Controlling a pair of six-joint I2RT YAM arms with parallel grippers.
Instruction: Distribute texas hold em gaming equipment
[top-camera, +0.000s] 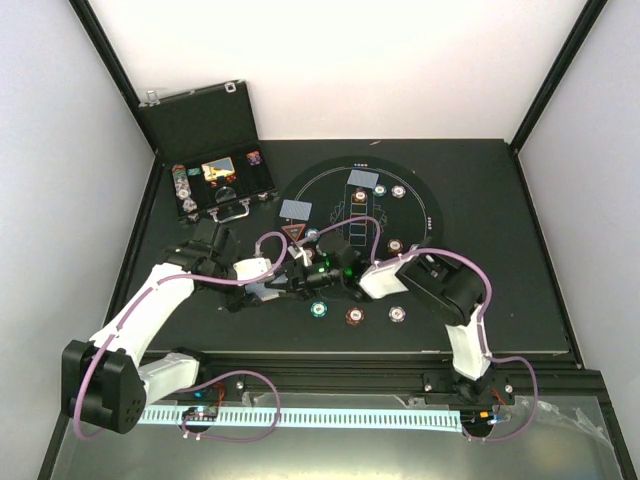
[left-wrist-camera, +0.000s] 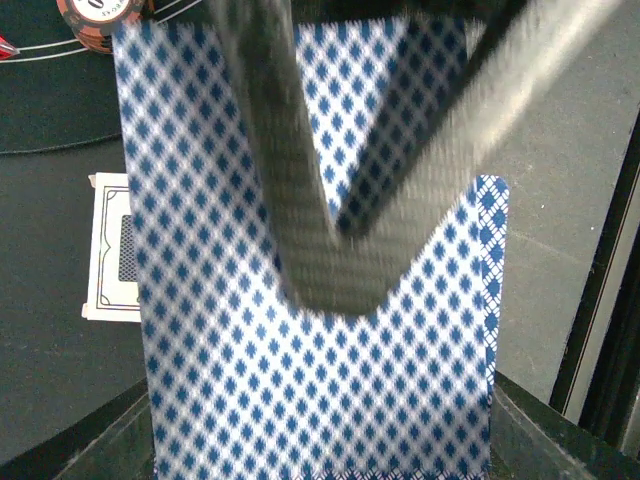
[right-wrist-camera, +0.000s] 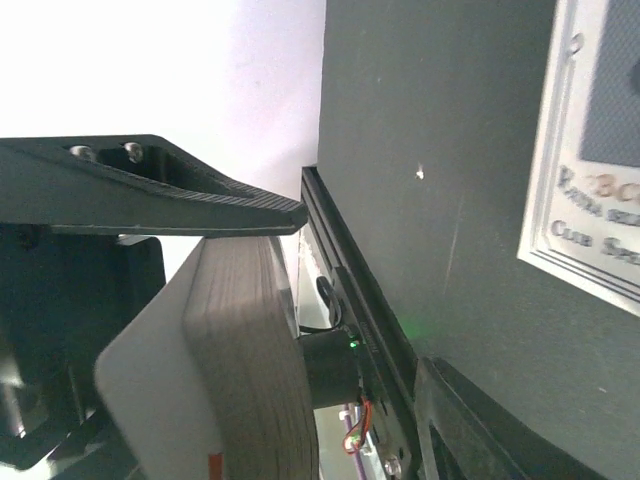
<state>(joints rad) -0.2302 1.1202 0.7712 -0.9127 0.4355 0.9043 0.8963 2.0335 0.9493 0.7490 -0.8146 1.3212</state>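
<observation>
My right gripper (top-camera: 332, 272) is closing on a deck of playing cards (right-wrist-camera: 245, 340); its upper finger (right-wrist-camera: 180, 195) lies along the deck's top edge. My left gripper (top-camera: 256, 290) faces the deck's blue patterned back (left-wrist-camera: 300, 380). Dark parts of the left gripper show wide apart at both bottom corners, with the card between them. One card edge (left-wrist-camera: 490, 250) sticks out to the right. On the round mat (top-camera: 420, 180) lie two cards (top-camera: 298, 209) (top-camera: 363, 178), several chips (top-camera: 396, 244) and the red triangle marker (top-camera: 293, 232). Three chips (top-camera: 354, 316) lie near the front.
The open black case (top-camera: 210, 175) with chips stands at the back left. A white-bordered card (left-wrist-camera: 112, 250) lies flat on the table left of the deck, and a brown chip (left-wrist-camera: 100, 10) lies beyond it. The table's front rail (right-wrist-camera: 350, 300) is some way from the right gripper.
</observation>
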